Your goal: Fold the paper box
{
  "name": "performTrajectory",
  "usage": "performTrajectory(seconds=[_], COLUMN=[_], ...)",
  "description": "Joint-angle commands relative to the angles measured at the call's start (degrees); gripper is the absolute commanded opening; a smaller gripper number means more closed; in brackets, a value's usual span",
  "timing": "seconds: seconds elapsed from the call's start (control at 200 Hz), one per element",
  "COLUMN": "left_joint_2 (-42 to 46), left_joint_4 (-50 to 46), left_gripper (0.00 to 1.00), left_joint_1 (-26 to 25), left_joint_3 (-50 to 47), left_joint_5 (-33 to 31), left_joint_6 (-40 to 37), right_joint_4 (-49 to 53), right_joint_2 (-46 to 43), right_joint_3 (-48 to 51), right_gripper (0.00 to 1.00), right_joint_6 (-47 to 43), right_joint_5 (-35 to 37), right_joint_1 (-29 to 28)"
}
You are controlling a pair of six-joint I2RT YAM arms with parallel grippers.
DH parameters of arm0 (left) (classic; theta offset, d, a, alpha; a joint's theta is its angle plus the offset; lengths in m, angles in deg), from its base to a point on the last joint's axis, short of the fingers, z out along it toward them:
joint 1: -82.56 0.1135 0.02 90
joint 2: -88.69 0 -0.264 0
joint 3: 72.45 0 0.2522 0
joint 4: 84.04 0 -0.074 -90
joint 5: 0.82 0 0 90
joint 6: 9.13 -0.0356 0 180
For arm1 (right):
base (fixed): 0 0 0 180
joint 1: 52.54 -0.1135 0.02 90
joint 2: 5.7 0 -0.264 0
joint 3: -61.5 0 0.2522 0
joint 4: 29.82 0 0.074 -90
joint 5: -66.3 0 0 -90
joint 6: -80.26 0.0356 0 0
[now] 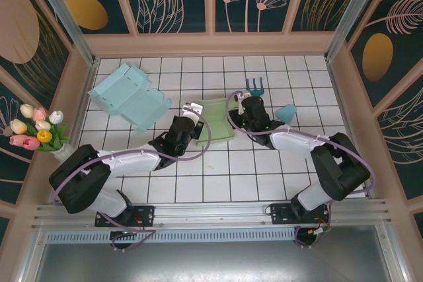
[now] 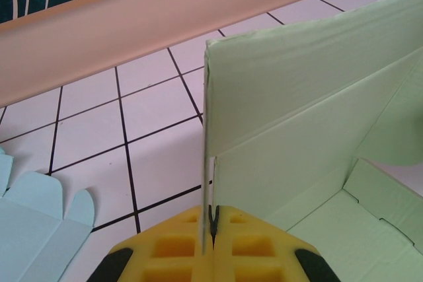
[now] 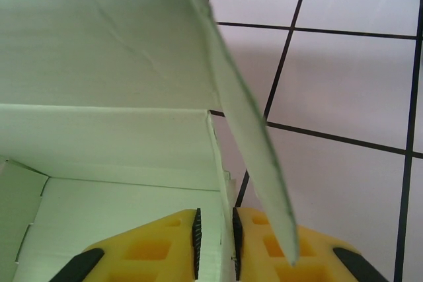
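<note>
The left pincer (image 2: 213,221) is clenched on the thin left wall of the box (image 1: 217,121). Its yellow fingers are pressed together with the paper wall between them. The right pincer (image 3: 215,230) has its black ribbed pads (image 3: 196,242) on both sides of the right wall, very close to it. I cannot tell if they pinch the wall yet.

The box is made of pale green paper card. It is smooth and flat, with sharp fold lines. It sits in the middle of the surface (image 1: 198,186), between the two pincers. It looks like a low tray with its open side up. From above, its long side runs away from the arms, toward the back wall. The left wall stands up straight. On the right, a loose flap leans out over the pincer.

The surface is white, with square tiles and dark lines. A flat blue card (image 1: 129,97) with rounded tabs lies to the back left, well apart from the box. Flowers (image 1: 36,127) stand at the left edge.
</note>
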Motion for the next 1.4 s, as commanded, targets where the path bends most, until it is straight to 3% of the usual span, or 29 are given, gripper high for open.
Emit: performTrajectory(seconds=[0.0, 0.25, 0.425, 0.601, 0.771, 0.961, 1.396], left_joint_2=[0.3, 0.2, -1.0, -3.2, -4.6, -8.8, -11.7], left_joint_4=[2.1, 2.3, 2.5, 0.4, 5.0, 11.8, 25.4], left_gripper=[0.00, 0.00, 0.00, 0.00, 0.00, 0.00, 0.00], left_joint_1=[-0.4, -0.4, -0.3, 0.7, 1.4, 1.4, 1.5], left_joint_3=[0.6, 0.8, 1.8, 6.3, 7.2, 4.7, -2.2], left_joint_5=[0.4, 0.3, -5.2, -7.4, -5.8, -5.9, -4.6], left_joint_6=[-0.7, -0.4, 1.7, 2.6, 4.7, 8.5, 16.5], right_joint_4=[-0.1, -1.8, -6.5, -11.8, -16.9, -20.6, -24.5], right_joint_2=[-0.2, -0.5, -1.2, -1.5, -1.6, -3.7, 0.7], right_joint_3=[-0.9, -0.3, 2.2, 4.4, 5.8, 7.4, 9.5], right_gripper=[0.22, 0.09, 0.00, 0.00, 0.00, 0.00, 0.00], right_joint_6=[-0.5, -1.1, 0.7, 3.2, 4.3, 4.9, 3.9], right_joint_5=[1.3, 4.1, 7.3, 9.6, 12.7, 15.2, 17.5], right_joint_1=[0.0, -1.1, -4.4, -6.5, -8.0, -8.1, -8.1])
